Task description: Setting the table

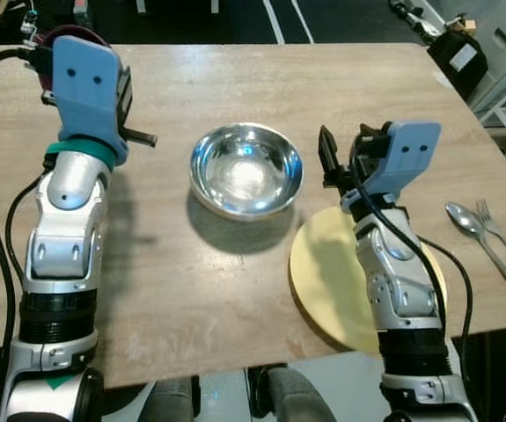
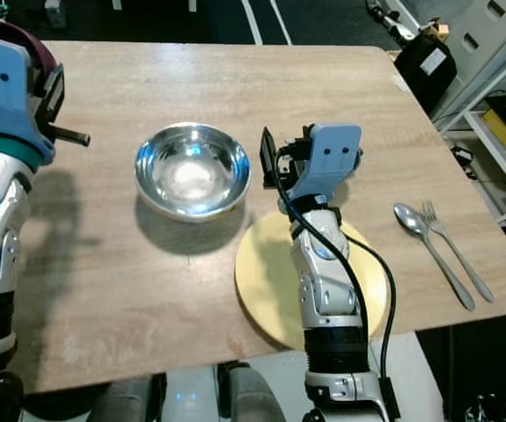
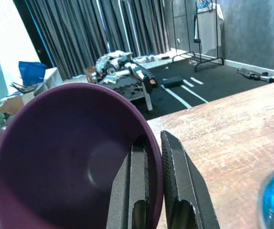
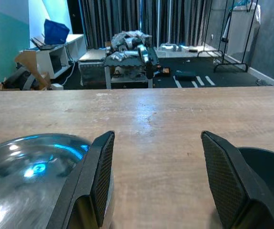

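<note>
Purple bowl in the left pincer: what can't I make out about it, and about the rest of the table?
- Purple bowl: mostly behind the left pincer's blue wrist housing in the eye views; underside unseen.
- Yellow plate: middle covered by the right arm.
- Dark object beside the right pincer: cut off by the right wrist view's edge.

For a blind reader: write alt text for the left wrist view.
The left gripper pinches the rim of a purple bowl above a wooden table. Behind are dark curtains and floor clutter.
</note>
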Tool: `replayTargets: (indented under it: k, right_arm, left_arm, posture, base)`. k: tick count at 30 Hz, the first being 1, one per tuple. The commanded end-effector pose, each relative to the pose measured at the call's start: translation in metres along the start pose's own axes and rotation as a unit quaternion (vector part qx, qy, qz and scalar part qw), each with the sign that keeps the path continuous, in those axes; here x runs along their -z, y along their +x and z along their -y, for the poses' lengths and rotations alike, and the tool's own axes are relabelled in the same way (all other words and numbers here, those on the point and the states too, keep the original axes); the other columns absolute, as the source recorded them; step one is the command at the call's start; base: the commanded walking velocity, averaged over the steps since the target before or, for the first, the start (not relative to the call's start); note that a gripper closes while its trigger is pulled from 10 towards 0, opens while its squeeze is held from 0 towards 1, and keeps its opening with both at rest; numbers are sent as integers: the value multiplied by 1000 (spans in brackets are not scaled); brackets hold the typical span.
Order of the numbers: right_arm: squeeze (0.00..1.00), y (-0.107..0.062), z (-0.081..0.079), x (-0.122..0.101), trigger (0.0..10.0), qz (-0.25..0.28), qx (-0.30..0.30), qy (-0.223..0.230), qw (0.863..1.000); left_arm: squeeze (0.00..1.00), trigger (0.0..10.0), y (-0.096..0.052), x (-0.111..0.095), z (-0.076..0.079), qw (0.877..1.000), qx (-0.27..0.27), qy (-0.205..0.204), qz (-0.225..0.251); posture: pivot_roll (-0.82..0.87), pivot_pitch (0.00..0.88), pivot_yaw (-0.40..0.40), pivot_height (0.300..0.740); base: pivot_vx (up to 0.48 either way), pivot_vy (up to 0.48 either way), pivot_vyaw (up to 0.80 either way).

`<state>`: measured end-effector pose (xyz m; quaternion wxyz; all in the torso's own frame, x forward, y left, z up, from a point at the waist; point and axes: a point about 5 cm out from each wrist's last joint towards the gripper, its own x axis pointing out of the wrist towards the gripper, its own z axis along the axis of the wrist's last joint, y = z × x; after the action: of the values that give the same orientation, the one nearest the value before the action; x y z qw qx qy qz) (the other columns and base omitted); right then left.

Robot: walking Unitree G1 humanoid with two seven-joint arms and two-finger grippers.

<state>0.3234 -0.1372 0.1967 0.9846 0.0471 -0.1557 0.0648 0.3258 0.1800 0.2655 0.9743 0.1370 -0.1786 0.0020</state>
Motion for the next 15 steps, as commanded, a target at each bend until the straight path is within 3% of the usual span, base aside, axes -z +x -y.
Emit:
replayTargets:
  k: [1, 15]
  right_arm:
    - [0, -1, 4, -1, 10000, 2, 6, -3, 1000]
    - [0, 0, 6, -1, 10000, 1, 5, -9, 1000]
  left_arm:
    - [0, 10000, -3, -1, 4, 1000, 1, 3, 0]
    - [0, 10000, -3, -2, 6, 1000, 2, 0, 0]
  posture:
    - [108, 63, -1, 740]
    - [103, 55, -3, 740]
  base:
    - [-360, 0, 0]
    - [-367, 0, 0]
